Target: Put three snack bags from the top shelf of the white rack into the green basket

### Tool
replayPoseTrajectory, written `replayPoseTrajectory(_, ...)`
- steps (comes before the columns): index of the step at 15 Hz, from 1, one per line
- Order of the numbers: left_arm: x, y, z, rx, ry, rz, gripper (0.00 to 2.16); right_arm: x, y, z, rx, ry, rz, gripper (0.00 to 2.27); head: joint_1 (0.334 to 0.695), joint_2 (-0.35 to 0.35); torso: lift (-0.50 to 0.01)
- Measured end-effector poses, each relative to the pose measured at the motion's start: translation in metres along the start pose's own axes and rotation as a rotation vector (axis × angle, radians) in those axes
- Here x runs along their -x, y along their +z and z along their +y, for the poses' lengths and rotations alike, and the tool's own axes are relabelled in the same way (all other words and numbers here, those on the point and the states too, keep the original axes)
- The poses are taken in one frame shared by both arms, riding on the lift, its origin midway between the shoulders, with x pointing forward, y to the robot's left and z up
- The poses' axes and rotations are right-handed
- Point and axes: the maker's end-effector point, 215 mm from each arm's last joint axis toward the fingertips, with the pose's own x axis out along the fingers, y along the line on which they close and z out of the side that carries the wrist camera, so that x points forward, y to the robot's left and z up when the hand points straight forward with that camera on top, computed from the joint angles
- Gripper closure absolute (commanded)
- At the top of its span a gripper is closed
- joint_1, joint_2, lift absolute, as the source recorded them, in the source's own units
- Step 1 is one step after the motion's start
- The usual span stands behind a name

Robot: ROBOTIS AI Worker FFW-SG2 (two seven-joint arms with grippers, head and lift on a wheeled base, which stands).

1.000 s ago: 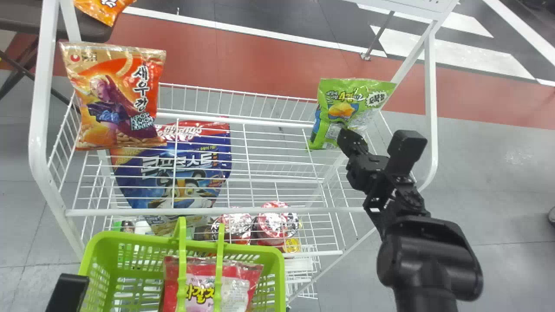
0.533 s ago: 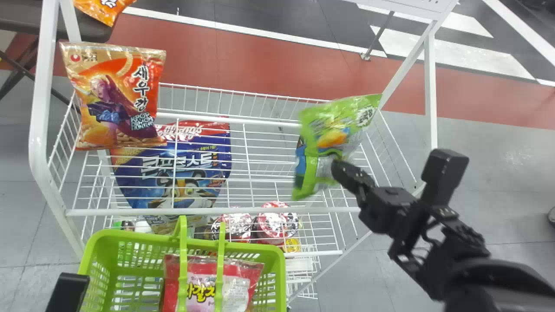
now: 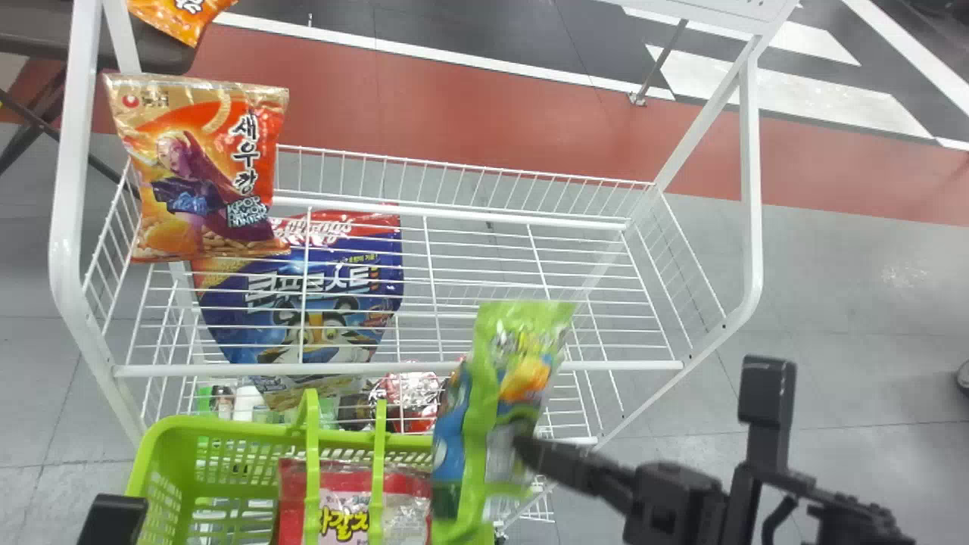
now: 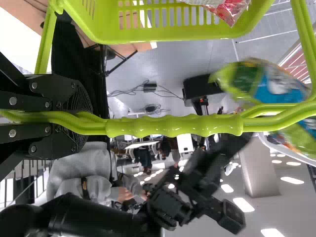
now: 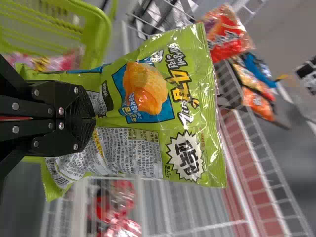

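The green snack bag (image 3: 496, 386) is at six o'clock in the head view, in front of the rack and partly across the three o'clock rim of the green basket (image 3: 227, 427); contact with that rim cannot be determined. The right claw (image 3: 528, 452) is closed on the bag, its fingers gripping the printed wrapper. The basket stands at seven o'clock and contains one red-and-pink snack bag (image 3: 348, 515). The left claw (image 3: 113, 518), at eight o'clock, is closed around the basket's handle (image 4: 175, 125).

On the top shelf of the white rack (image 3: 65, 219), an orange snack bag (image 3: 198, 178) stands upright at ten o'clock. Below the shelf wires, a blue cereal bag (image 3: 306, 291) is at nine o'clock, and a red-and-white cup (image 3: 410, 393) is at seven o'clock. Behind the rack, between ten and eleven o'clock, another orange bag (image 3: 180, 17) lies on a dark seat (image 3: 163, 57).
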Motion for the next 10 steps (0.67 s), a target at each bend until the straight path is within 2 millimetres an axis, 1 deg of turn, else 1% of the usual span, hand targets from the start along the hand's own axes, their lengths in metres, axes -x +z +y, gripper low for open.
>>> replayPoseTrajectory(2, 0.0, 0.0, -0.002, -0.001, -0.004, -0.002, 2.14, 0.0, -0.041, 0.013, -0.077, 0.043, 0.109, 2.16, 0.695, -0.35, 0.0)
replayPoseTrajectory(3, -0.001, 0.0, -0.002, -0.002, -0.005, -0.002, 2.14, -0.001, -0.058, 0.022, -0.107, 0.07, 0.154, 2.16, 0.695, -0.35, 0.0)
replayPoseTrajectory(6, -0.002, -0.001, -0.004, -0.004, -0.009, 0.0, 2.14, -0.009, -0.087, 0.048, -0.159, 0.163, 0.223, 2.16, 0.695, -0.35, 0.0)
replayPoseTrajectory(8, -0.002, -0.002, -0.006, -0.007, -0.01, 0.0, 2.14, -0.016, -0.11, 0.062, -0.195, 0.211, 0.275, 2.16, 0.695, -0.35, 0.0)
replayPoseTrajectory(9, -0.002, -0.003, -0.007, -0.005, -0.011, 0.001, 2.14, -0.02, -0.122, 0.067, -0.213, 0.226, 0.301, 2.16, 0.695, -0.35, 0.0)
replayPoseTrajectory(10, -0.003, -0.004, -0.007, -0.004, -0.014, 0.001, 2.14, -0.024, -0.132, 0.067, -0.226, 0.226, 0.325, 2.16, 0.695, -0.35, 0.0)
